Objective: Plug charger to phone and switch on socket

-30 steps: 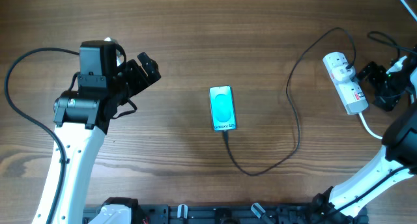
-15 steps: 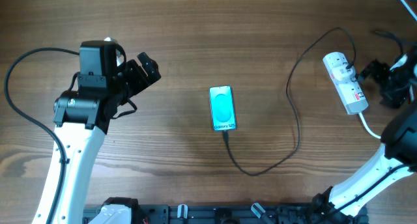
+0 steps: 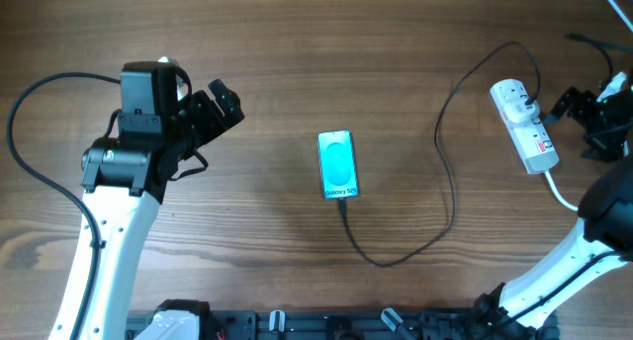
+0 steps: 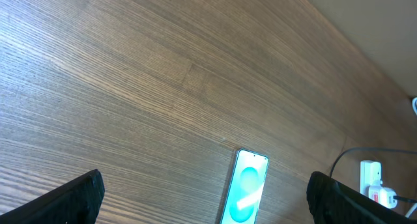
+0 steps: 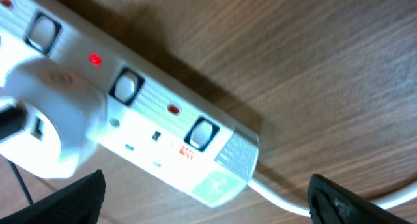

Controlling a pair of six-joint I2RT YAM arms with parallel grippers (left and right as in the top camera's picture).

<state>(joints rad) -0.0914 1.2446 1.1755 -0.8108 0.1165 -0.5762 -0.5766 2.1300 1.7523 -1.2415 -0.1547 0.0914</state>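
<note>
The phone [image 3: 337, 165] lies flat mid-table with its teal screen lit; it also shows in the left wrist view [image 4: 246, 191]. The charger [image 3: 450, 207] is a thin black cable. It runs from the phone's near edge in a loop to a white adapter [image 5: 45, 120] plugged into the socket [image 3: 525, 127]. In the right wrist view the socket [image 5: 163, 139] shows one bright red light [image 5: 96, 58] beside the adapter. My right gripper [image 3: 584, 123] is open and empty just right of the socket. My left gripper [image 3: 226, 103] is open and empty, well left of the phone.
The socket's thick white cord [image 3: 560, 193] runs off toward the right front, under my right arm. The left arm's black cable [image 3: 40, 93] loops at the far left. A black rail [image 3: 326, 325] lines the table's front edge.
My right gripper has drawn back a little to the right, away from the socket. The left arm, phone and charger have not moved.
</note>
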